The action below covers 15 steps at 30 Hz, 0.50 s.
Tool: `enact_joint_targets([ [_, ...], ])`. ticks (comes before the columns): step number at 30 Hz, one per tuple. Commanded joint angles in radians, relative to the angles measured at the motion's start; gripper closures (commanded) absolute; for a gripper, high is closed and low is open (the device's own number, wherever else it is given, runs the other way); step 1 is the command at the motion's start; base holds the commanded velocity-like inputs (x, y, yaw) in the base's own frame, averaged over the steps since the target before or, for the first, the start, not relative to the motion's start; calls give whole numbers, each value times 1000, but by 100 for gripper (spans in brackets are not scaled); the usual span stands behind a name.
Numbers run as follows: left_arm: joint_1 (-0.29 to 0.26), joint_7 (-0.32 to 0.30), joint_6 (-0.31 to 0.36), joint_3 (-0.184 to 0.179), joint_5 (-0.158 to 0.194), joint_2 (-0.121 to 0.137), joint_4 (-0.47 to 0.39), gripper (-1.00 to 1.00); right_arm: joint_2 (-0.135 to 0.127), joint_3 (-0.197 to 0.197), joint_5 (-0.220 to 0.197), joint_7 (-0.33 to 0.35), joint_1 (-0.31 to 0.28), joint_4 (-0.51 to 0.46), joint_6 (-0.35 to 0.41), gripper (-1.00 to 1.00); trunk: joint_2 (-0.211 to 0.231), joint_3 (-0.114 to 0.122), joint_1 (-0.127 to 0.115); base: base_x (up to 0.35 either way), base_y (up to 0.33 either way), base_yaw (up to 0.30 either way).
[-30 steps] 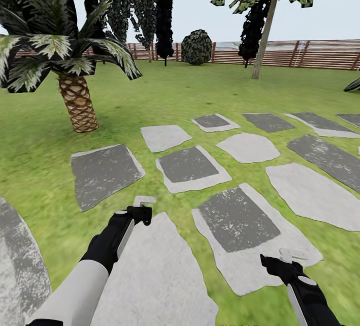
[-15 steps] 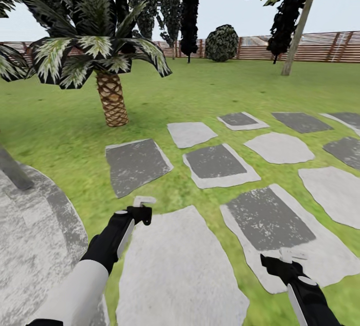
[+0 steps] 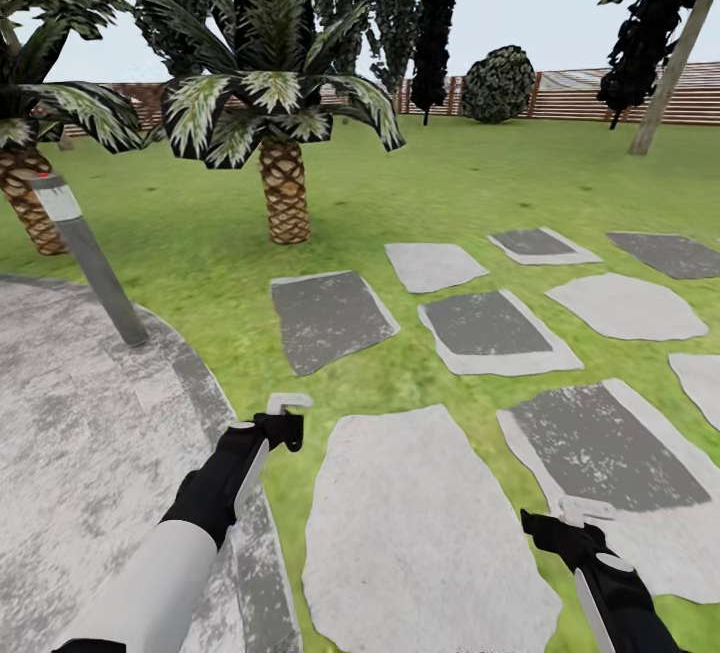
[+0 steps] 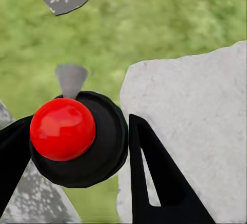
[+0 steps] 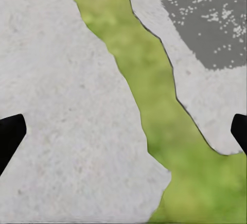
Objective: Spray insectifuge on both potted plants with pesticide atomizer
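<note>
My left gripper (image 4: 77,147) is clamped on the pesticide atomizer (image 4: 77,136), a small spray bottle whose round black nozzle head with a glossy red dot sits between my 2 black fingers (image 4: 154,177), its grey spout pointing out over the grass. In the head view that left gripper (image 3: 283,425) hangs above the rim of the round grey paved patio (image 3: 70,433), just beside a large pale grey stepping stone (image 3: 420,533). My right gripper (image 5: 123,131) stands wide open, with only its 2 dark fingertips (image 5: 10,136) at the frame edges and nothing between them; below lie pale stone and a strip of green lawn (image 5: 149,80). In the head view the right gripper (image 3: 578,523) hovers over a dark-centred stepping stone (image 3: 600,453). Further out, a tall grey bollard lamp (image 3: 85,253) with a red dot leans at the patio's edge, a scaly-trunked palm (image 3: 282,183) rises from the lawn, and a round dark bush (image 3: 498,83) stands before the brown slatted wooden fence (image 3: 600,105).
</note>
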Motion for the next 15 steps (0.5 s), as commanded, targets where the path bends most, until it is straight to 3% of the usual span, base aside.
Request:
enact_joint_targets([
  [1,0,-4,4,0,-6,0,-1,100,0,0,1,0,0,-2,6,-100,0,-1,-1,-148,245,257],
  [10,0,-4,4,0,-6,0,-1,100,0,0,1,0,0,-2,6,-100,0,-1,-1,-148,229,257],
  [15,0,-4,4,0,-6,0,-1,100,0,0,1,0,0,-2,6,-100,0,-1,-1,-99,103,257],
])
